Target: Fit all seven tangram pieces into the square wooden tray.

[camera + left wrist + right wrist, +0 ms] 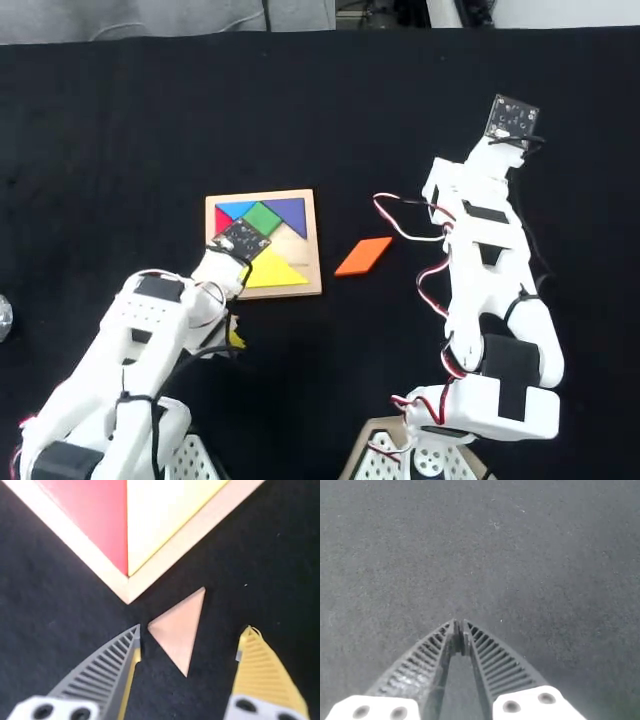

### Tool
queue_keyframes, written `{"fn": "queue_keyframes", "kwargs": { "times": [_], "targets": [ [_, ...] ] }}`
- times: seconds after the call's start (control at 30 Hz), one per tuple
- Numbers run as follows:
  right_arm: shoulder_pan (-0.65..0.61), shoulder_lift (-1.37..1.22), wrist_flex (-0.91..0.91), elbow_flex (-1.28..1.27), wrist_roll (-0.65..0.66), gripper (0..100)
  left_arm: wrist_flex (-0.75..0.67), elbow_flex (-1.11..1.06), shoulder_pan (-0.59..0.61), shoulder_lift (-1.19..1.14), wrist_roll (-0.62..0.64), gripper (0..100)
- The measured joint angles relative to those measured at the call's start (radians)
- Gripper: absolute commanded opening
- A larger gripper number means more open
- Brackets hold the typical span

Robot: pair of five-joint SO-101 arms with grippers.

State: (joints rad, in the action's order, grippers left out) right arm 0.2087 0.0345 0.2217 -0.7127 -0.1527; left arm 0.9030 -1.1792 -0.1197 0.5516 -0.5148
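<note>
Left wrist view first: the left tool (192, 629) hangs wide open, gripping nothing, its grey and yellow fingers straddling a small pale triangle (176, 628). The triangle lies flat on the black table (280, 555), just off a corner of the wooden tray (165, 557). Here's the danger as I read it: that piece is thin and flat, so closing fingers may simply skate it away. A fingertip could also clip the tray rim and jog the red piece (90, 515) and yellow piece (165, 505) seated inside. From above, the left arm (150, 330) is folded forward, wrist down over the tray's near corner. Further right, an orange parallelogram (363, 256) lies on the table beside the tray. Far right, the right arm (480, 260) stretches away, the right tool (459, 632) pinched shut on nothing above bare table.
</note>
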Motion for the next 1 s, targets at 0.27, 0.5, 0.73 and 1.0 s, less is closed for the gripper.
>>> {"fn": "queue_keyframes", "kwargs": {
  "times": [0.27,0.5,0.73,1.0],
  "targets": [
    [0.0,0.0,0.0,0.0,0.0,1.1,-0.003,0.018,-0.003,-0.006,-0.008,31],
    [0.0,0.0,0.0,0.0,0.0,1.1,-0.003,0.018,-0.003,-0.006,-0.037,31],
    [0.0,-0.009,0.0,0.0,0.0,1.1,0.018,0.075,-0.005,-0.117,-0.037,31],
    [0.0,-0.009,0.0,0.0,0.0,1.1,0.034,0.153,-0.005,-0.238,-0.04,31]
  ]
}}
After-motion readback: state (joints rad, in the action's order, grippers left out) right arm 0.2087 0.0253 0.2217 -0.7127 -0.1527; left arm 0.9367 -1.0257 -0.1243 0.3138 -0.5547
